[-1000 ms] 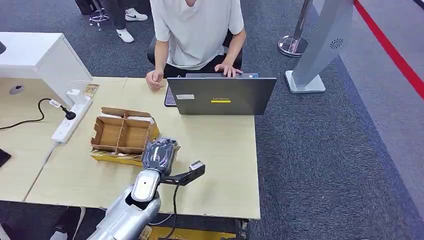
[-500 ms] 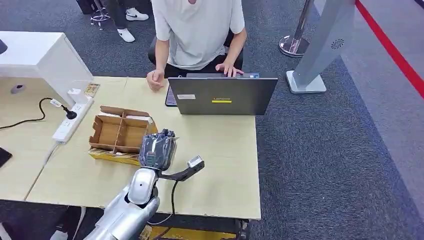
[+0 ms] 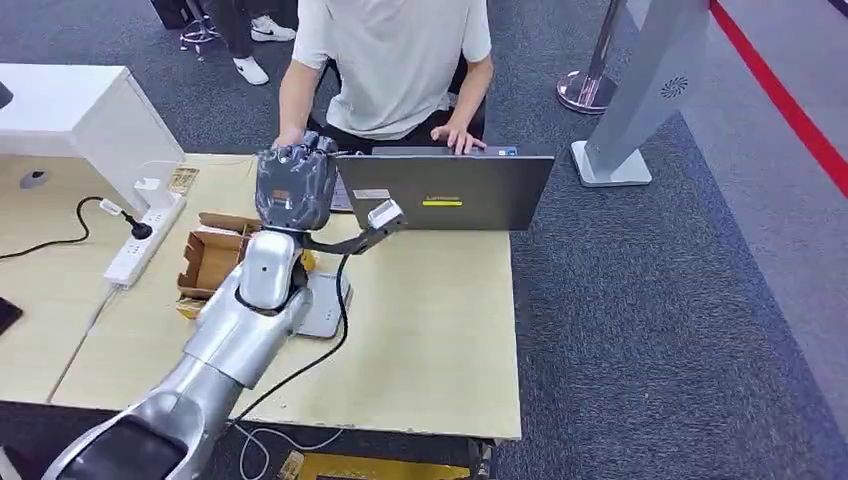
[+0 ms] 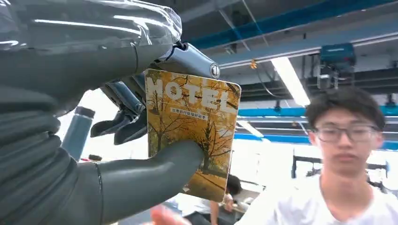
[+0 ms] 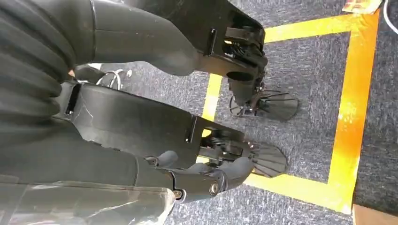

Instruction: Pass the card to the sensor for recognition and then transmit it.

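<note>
The left robot hand (image 3: 294,187) is pinching a yellow hotel card (image 4: 192,131) between thumb and fingers, holding it above the worktop (image 3: 440,310) toward the seated person (image 3: 395,60). The right robot hand (image 5: 206,180) is hanging over the floor, apparently curled on nothing.

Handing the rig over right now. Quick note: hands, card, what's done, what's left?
Left hand: raised over the table toward the person behind the laptop, pinching the card between thumb and fingers.
Right hand: hangs by the robot's side, fingers curled, holding nothing.
Done: card picked up. A flat grey pad lies under the arm; whether it is the sensor, or has read the card, cannot be told.
Left: release the card to the person.
</note>
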